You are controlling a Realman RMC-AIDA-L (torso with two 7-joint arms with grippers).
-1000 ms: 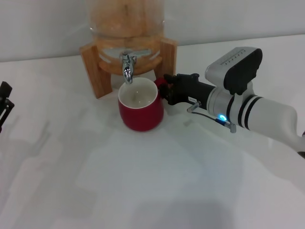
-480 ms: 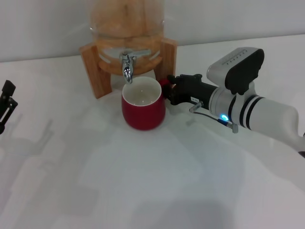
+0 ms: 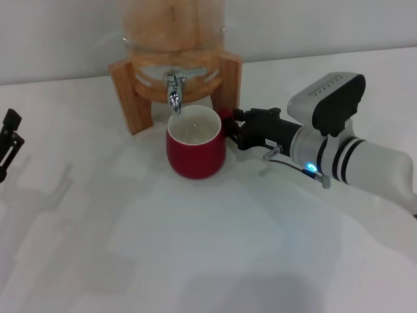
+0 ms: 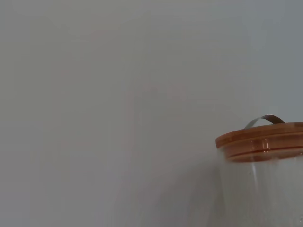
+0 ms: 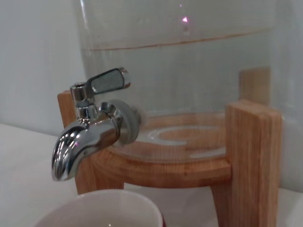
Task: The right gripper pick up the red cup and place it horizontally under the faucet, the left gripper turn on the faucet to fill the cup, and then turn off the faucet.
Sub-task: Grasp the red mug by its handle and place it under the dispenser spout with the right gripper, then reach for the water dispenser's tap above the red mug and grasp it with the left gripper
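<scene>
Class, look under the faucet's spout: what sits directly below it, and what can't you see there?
The red cup stands upright below the faucet, its off-white inside facing up. The right claw covers its handle.

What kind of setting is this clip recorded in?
Probably a lab or test tabletop staged as a drink station: a plain white table against a bare wall, holding only a clear dispenser on a wooden stand and the red cup under the faucet.
</scene>
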